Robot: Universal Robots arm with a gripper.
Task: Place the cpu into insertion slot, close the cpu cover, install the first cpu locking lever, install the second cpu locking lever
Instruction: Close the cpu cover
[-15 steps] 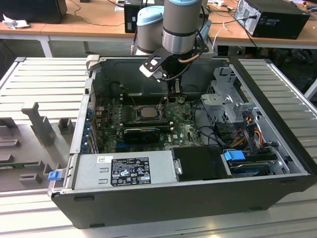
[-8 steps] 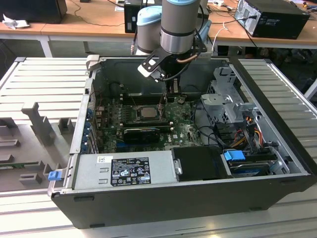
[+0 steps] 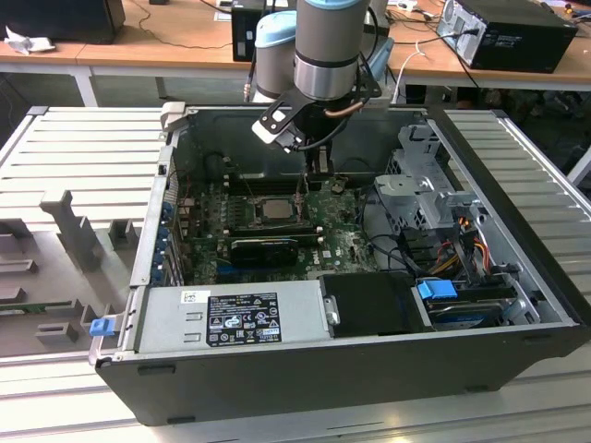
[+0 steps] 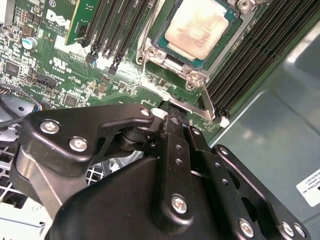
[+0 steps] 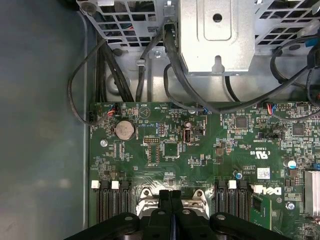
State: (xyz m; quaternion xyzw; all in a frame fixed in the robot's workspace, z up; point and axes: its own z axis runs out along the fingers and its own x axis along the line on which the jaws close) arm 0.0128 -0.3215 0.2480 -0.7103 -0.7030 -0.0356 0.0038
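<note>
Your gripper (image 5: 170,196) is narrow. In the first wrist view its two fingers meet with only a seam between them, and you cannot tell whether anything thin is pinched there.

The cpu (image 4: 200,27) already lies flat in the insertion slot (image 4: 175,62) on the green board (image 5: 170,150). The cpu cover (image 4: 155,50) looks to be down around it, framing the chip, though its latching is not clear.

In the exterior view the tool stands just beyond the socket's far edge, towards the exterior view's right, so the cpu lies on the near side of the fingertips, towards the exterior view's left.

What matters most is the thin silvery locking lever (image 4: 207,102). In the second wrist view it sits just beside the fingertips, and its long axis runs along the socket's edge, not across it. Whether the tip touches it is uncertain.
</note>
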